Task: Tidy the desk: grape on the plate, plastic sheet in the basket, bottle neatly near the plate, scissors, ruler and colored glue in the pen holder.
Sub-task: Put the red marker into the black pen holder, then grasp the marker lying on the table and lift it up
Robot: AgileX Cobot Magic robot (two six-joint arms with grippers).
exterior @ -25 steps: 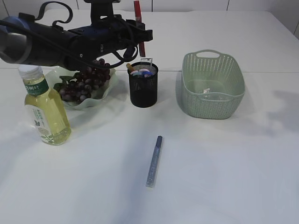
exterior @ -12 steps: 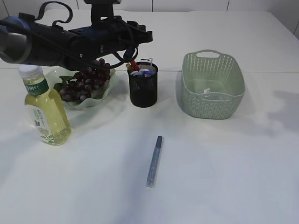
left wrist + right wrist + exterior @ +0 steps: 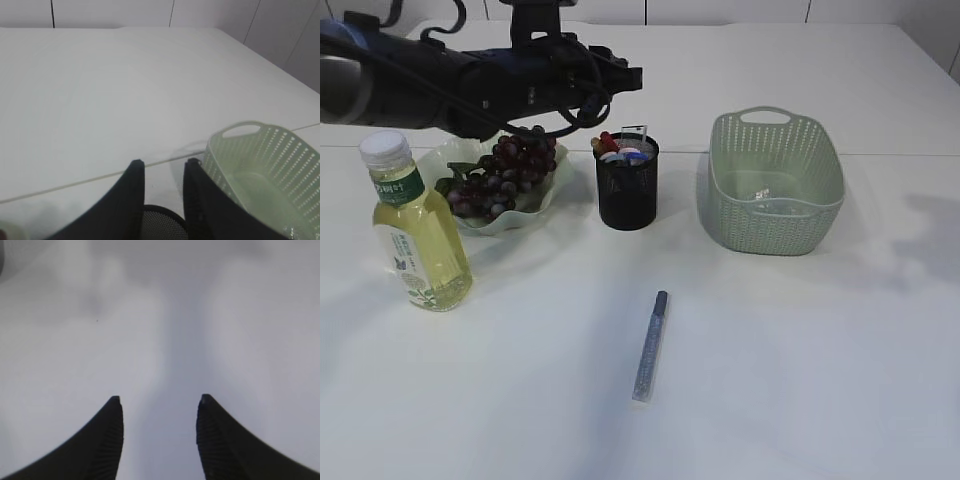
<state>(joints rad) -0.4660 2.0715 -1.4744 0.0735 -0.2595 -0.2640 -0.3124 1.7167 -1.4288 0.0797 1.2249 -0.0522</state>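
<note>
left gripper (image 3: 161, 167) — fingers narrowly apart, empty, above pen holder (image 3: 627, 182). right gripper (image 3: 159, 401) — fingers wide, empty. colored glue (image 3: 649, 345) lies near-centre.

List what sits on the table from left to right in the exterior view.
Bottle → plate with grapes → pen holder → glue pen lying nearer the camera → basket.

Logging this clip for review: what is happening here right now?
The left gripper hangs open and empty above the pen holder, which has items in it. Grapes lie on the plate, the bottle stands beside it. A glue pen lies on the table. The right gripper is open, holding nothing.
</note>
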